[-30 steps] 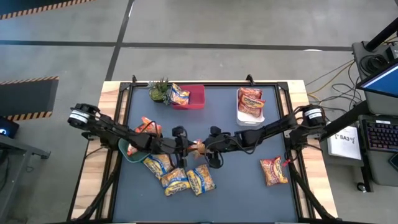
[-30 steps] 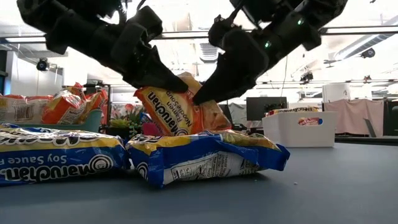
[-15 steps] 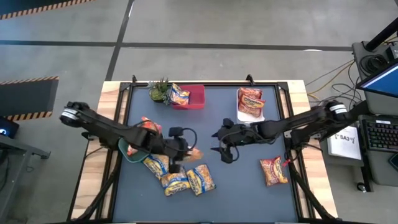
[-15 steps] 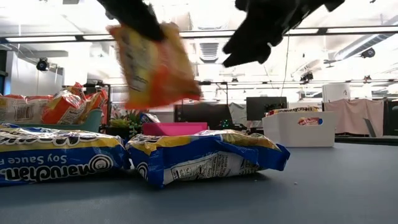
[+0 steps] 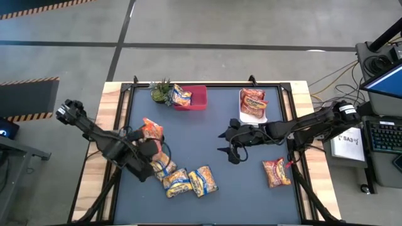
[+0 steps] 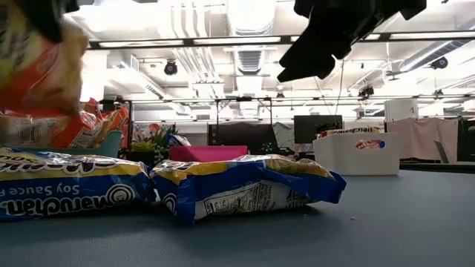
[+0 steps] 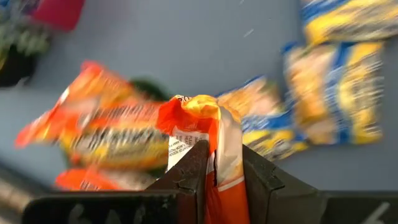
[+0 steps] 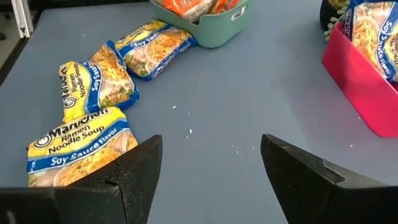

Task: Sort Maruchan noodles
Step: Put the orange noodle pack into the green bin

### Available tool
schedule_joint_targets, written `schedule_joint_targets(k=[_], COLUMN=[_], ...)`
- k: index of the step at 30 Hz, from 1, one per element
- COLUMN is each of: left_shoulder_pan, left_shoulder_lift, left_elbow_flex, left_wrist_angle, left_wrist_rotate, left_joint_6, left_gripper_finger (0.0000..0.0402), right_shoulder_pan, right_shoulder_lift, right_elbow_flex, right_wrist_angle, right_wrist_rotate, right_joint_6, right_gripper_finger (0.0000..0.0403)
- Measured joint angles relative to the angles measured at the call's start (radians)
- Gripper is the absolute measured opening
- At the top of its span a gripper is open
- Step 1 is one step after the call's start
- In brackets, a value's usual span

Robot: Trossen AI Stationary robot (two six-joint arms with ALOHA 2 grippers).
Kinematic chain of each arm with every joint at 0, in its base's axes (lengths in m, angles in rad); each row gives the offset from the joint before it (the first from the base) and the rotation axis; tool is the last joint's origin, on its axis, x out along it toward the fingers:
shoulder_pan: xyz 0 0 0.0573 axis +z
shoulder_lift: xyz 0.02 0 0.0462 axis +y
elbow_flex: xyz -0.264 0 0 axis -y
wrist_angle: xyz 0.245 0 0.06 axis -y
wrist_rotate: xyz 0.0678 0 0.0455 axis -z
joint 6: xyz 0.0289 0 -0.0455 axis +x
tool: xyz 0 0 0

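Note:
My left gripper [image 5: 149,145] is shut on an orange Maruchan packet [image 7: 205,118], held over the green bin [image 5: 130,152] at the table's left, where more orange packets [image 7: 106,137] lie. In the low view the held packet [image 6: 37,67] hangs high at the left. Three yellow-and-blue packets [image 5: 177,182] lie flat on the mat near the front. My right gripper [image 5: 229,143] hovers open above the table's middle, touching nothing. A red packet [image 5: 276,172] lies flat at the right front. My left gripper pinches the orange packet between its two fingers at a crumpled end [image 7: 214,146]. The packet is lifted clear of the table, and its bunched top [image 7: 196,112] sticks out past the fingertips [image 7: 193,165].
A white bin [image 5: 252,118] with red packets stands at the far right. A pink bin [image 5: 196,97] with a yellow-and-blue packet stands far centre, a small green plant [image 5: 161,91] beside it. Bare mat shows between the right gripper and the front edge.
A second ago both grippers held the orange packet above the table's middle. The right gripper let go and drew back toward the table's right. The left gripper carried the packet up and toward the left edge, over the green bin.

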Motion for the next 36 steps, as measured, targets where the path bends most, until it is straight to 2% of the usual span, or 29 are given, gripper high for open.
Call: schedule_joint_targets(k=[4,16,36], left_shoulder_pan=[-0.003,0.001,0.001], left_shoulder_lift=[0.001,0.001,0.001], left_elbow_flex=[-0.054,-0.151,-0.264], left_wrist_angle=[-0.061,-0.173,-0.051], left_wrist_rotate=[0.001,-0.015,-0.039], left_joint_6=[-0.100,-0.200,-0.220], left_gripper_finger=[0.0047,0.0047,0.0047], right_shoulder_pan=[0.000,0.000,0.000], right_shoulder_lift=[0.000,0.000,0.000], right_elbow_flex=[-0.002,-0.002,-0.002], right_wrist_angle=[0.009,0.008,0.012], right_wrist_rotate=[0.000,0.000,0.000], right_joint_6=[0.005,0.022,0.020], right_gripper_finger=[0.0263,0.0263,0.0258])
